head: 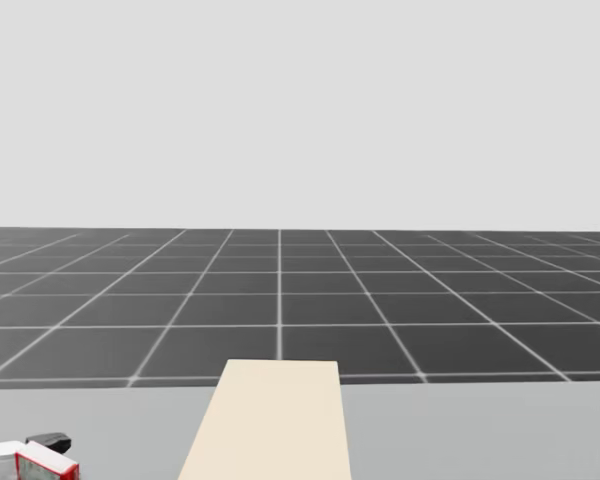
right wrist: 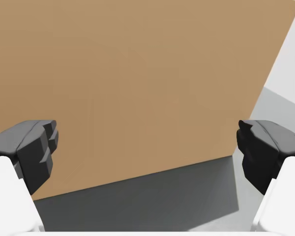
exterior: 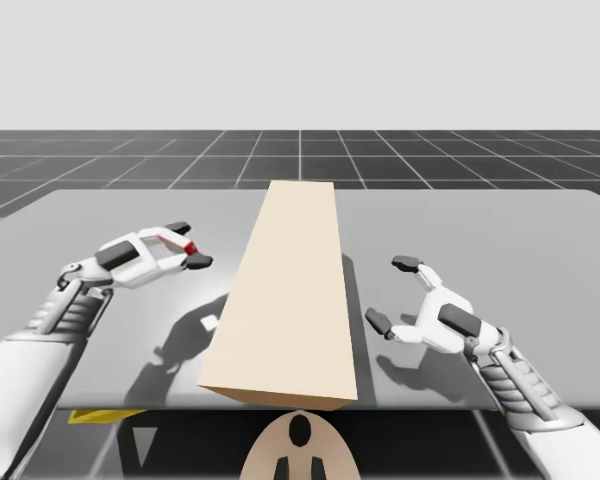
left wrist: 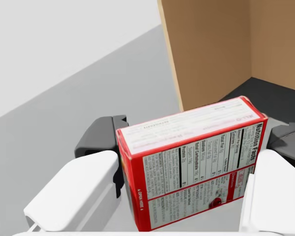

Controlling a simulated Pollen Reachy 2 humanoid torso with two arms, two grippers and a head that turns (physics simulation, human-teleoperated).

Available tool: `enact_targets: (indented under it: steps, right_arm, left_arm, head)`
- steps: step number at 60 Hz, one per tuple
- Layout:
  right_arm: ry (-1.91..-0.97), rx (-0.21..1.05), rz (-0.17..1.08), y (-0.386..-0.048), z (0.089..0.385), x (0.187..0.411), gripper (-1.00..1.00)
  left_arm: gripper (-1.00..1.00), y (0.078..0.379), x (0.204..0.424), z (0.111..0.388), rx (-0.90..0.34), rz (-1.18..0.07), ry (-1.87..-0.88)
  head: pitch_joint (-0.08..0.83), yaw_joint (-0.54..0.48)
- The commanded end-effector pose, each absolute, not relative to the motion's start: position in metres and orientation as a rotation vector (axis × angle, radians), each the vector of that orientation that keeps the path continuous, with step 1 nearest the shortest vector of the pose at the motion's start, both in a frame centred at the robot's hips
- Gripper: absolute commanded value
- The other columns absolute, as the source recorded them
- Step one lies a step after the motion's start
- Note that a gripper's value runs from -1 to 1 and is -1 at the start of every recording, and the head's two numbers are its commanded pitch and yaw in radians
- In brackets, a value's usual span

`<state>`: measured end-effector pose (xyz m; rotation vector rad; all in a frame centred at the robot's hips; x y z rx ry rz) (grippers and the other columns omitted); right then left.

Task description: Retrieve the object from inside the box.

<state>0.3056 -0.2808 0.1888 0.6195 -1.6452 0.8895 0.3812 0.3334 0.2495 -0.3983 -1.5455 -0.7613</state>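
Observation:
A small red carton [left wrist: 191,162] with white label print sits between the fingers of my left gripper [left wrist: 192,145], which is shut on it. The carton [exterior: 188,245] is held above the table, left of the large beige cardboard box [exterior: 285,300]. The big box's open brown inside [left wrist: 211,49] lies just ahead of the carton. In the head view the carton [head: 45,463] and a dark fingertip [head: 48,440] of my left gripper appear beside the beige box [head: 275,425]. My right gripper [exterior: 392,292] stands open to the right of the box, facing its brown wall [right wrist: 137,73] with nothing between its fingers.
The grey table [exterior: 500,230] has bare surface on both sides of the large box. A dark gridded floor [exterior: 300,155] stretches beyond the far edge. A yellow strip [exterior: 95,415] shows under the near left edge.

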Motion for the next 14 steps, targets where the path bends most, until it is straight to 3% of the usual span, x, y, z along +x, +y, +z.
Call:
enact_targets:
  steps: [1,14]
  right_arm:
    - [-1.643,0.618,0.886,-0.282,0.189,0.306,-1.0]
    - [-1.639,0.616,0.887,-0.282,0.188,0.309,-1.0]
  left_arm:
    - [1.0,0.338,0.403,0.314,-0.3,-0.71,-1.65]
    - [1.0,0.324,0.408,0.386,-0.223,-0.739,-1.73]
  head:
    - [-0.003,-0.04]
    - [-0.003,-0.05]
